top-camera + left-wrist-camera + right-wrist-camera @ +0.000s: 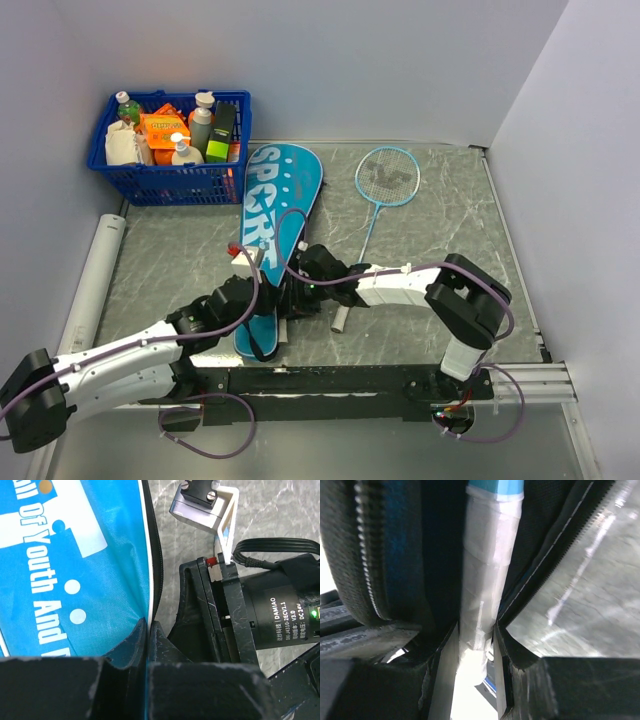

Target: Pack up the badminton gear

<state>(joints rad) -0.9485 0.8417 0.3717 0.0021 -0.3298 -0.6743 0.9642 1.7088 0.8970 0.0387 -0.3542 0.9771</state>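
The teal "SPORT" bag [281, 190] lies lengthwise in the middle of the table. My left gripper [262, 287] is shut on the bag's right edge near its lower end; in the left wrist view the jaws [148, 630] pinch the thin edge of the bag [75, 570]. My right gripper [302, 274] is beside it at the bag's opening, shut on a white-wrapped racket handle [487, 580] between the bag's zipper edges [370, 555]. A second light-blue racket [386, 177] lies on the table right of the bag, its handle [340, 320] near my right arm. No shuttlecocks show.
A blue basket [170, 182] of bottles and packets stands at the back left, touching the bag's top. A white tube [95, 275] lies along the left edge. Walls close the left, back and right. My right wrist [250, 615] sits close to the left gripper.
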